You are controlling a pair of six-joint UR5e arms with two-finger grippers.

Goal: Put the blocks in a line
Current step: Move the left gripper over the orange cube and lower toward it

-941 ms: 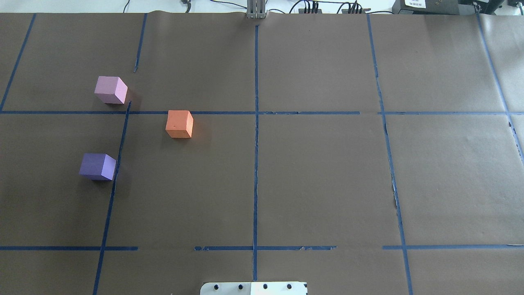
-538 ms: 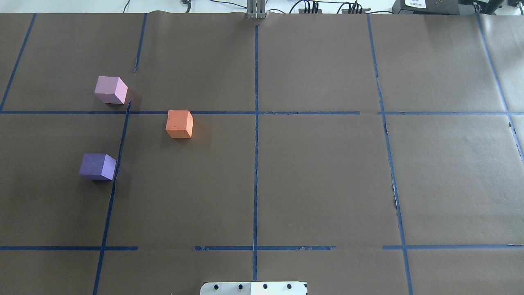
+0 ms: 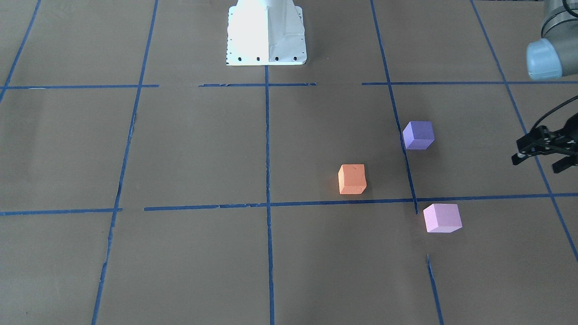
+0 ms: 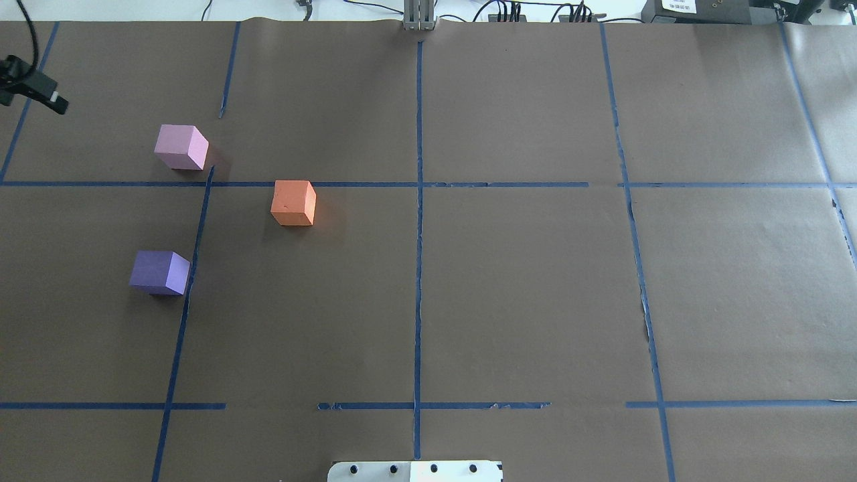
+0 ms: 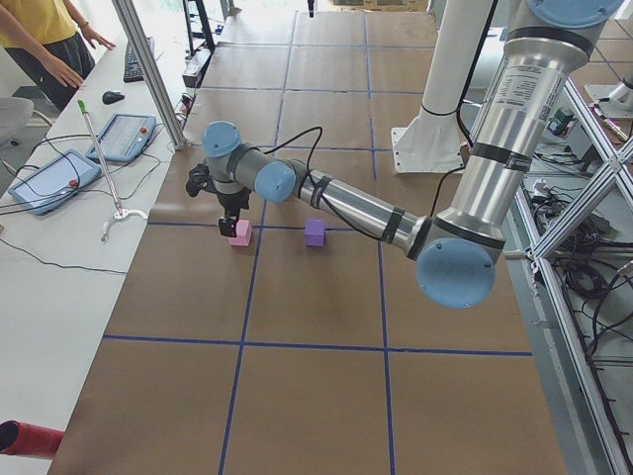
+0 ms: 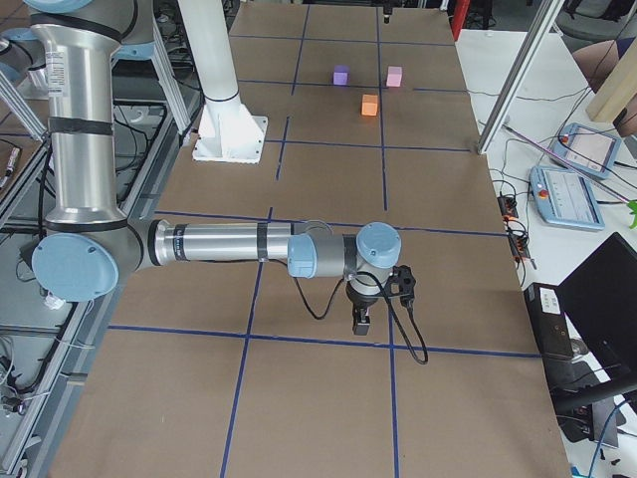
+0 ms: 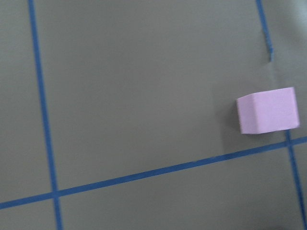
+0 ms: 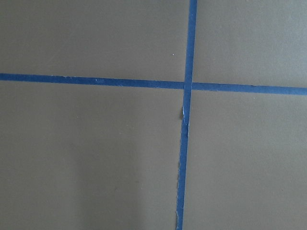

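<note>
Three cubes sit apart on the brown table on my left side. The pink block (image 4: 181, 147) is farthest from me, the orange block (image 4: 293, 203) is nearer the middle and the purple block (image 4: 159, 272) is closest. They also show in the front view: pink block (image 3: 442, 218), orange block (image 3: 352, 179), purple block (image 3: 418, 135). My left gripper (image 3: 537, 163) hovers open and empty, off to the outer side of the pink block (image 7: 266, 111). My right gripper (image 6: 363, 321) hangs over bare table far from the blocks. I cannot tell whether it is open or shut.
Blue tape lines (image 4: 418, 268) divide the table into squares. The white robot base (image 3: 266, 36) stands at the near middle edge. A side bench with tablets (image 5: 59, 178), a metal post (image 5: 148, 69) and a person (image 5: 45, 40) lies beyond the far edge.
My left gripper has come into the overhead view at the far left edge. The three blocks have not moved.
</note>
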